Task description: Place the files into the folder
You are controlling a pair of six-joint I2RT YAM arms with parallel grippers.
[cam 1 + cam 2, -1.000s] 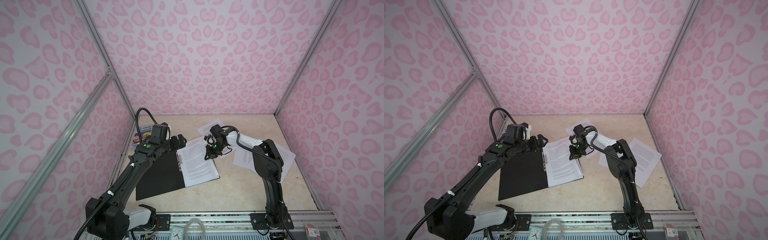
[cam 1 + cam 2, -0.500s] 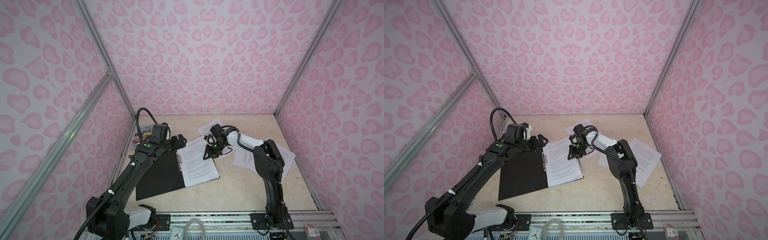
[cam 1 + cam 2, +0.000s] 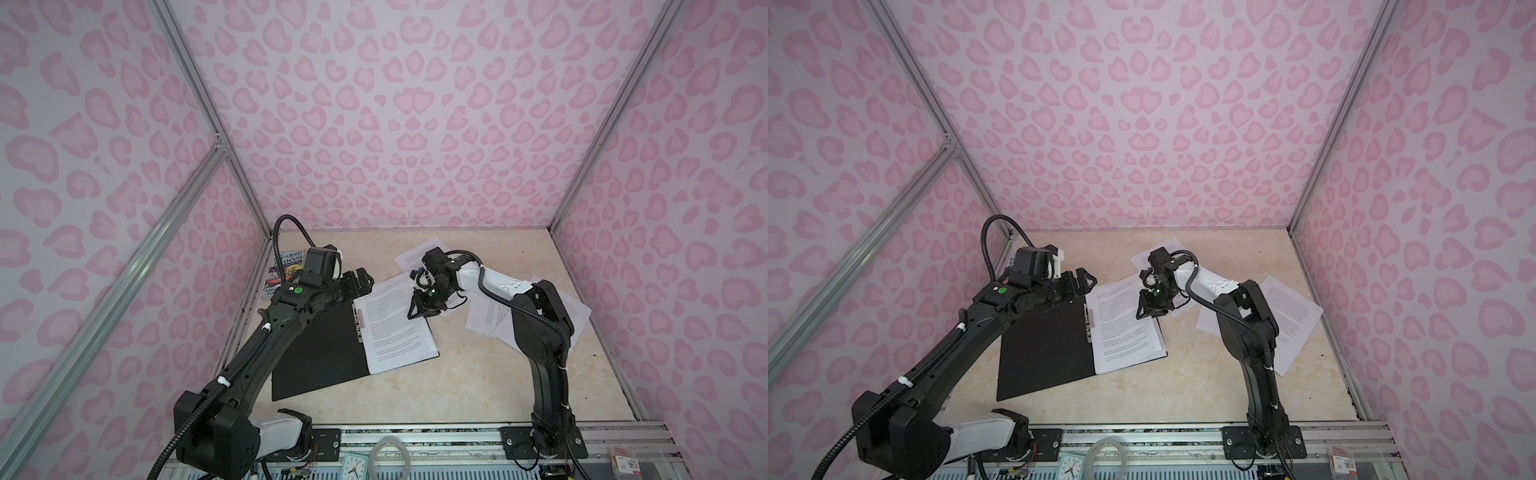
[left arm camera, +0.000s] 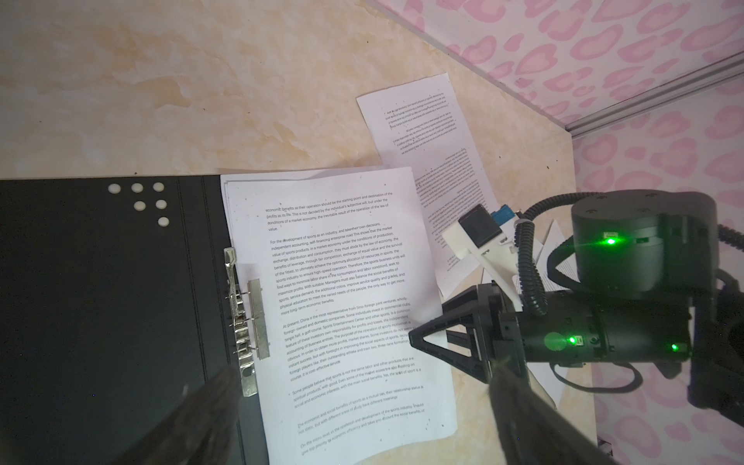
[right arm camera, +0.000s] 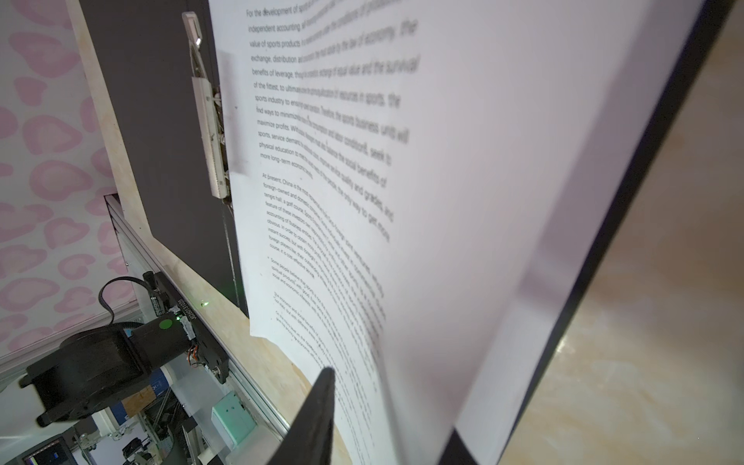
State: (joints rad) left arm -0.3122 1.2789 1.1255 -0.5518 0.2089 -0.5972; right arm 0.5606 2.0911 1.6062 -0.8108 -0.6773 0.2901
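The folder (image 3: pixel 316 353) (image 3: pixel 1042 353) lies open with its black inside up and its clip strip (image 4: pixel 245 318) at the spine. A stack of the files (image 3: pixel 395 328) (image 4: pixel 342 302) rests on its right half. My right gripper (image 3: pixel 413 311) (image 5: pixel 386 422) is at the stack's right edge, slightly open, and the lifted sheet edges (image 5: pixel 443 241) lie between its jaws. My left gripper (image 3: pixel 363 282) (image 4: pixel 362 376) hangs wide open and empty above the folder's far end, by the spine. More of the files lie loose at the back (image 3: pixel 415 253) and the right (image 3: pixel 1296 316).
A colourful paperback book (image 3: pixel 286 266) lies at the back left against the wall, partly behind the left arm. Pink patterned walls enclose the table on three sides. An aluminium rail (image 3: pixel 415 436) with the arm bases and a small clock (image 3: pixel 355 469) runs along the front.
The right gripper's jaws have gone from shut to slightly open at the stack's edge. Neither arm has visibly moved, and the left gripper stays wide open.
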